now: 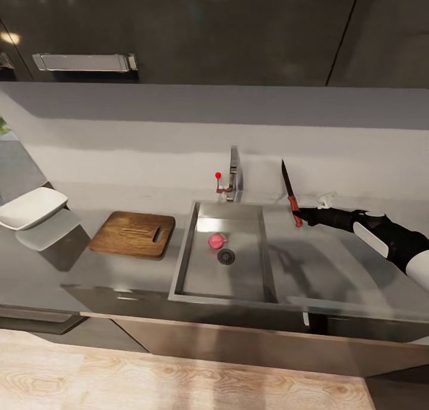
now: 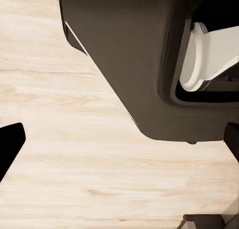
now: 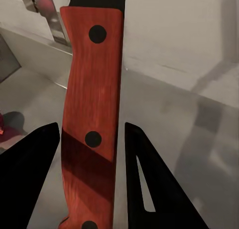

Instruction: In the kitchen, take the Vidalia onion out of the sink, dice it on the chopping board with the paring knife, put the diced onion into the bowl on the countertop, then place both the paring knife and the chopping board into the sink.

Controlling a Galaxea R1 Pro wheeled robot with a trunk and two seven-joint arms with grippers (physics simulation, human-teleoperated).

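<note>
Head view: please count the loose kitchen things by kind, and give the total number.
Onion, in the sink: 1
Chopping board: 1
Bowl: 1
Paring knife, held in the right gripper: 1
Total: 4

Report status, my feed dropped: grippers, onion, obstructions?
Right gripper shut on paring knife, blade up, over drainboard. Left gripper open, over floor. Onion in sink. Chopping board bare.
</note>
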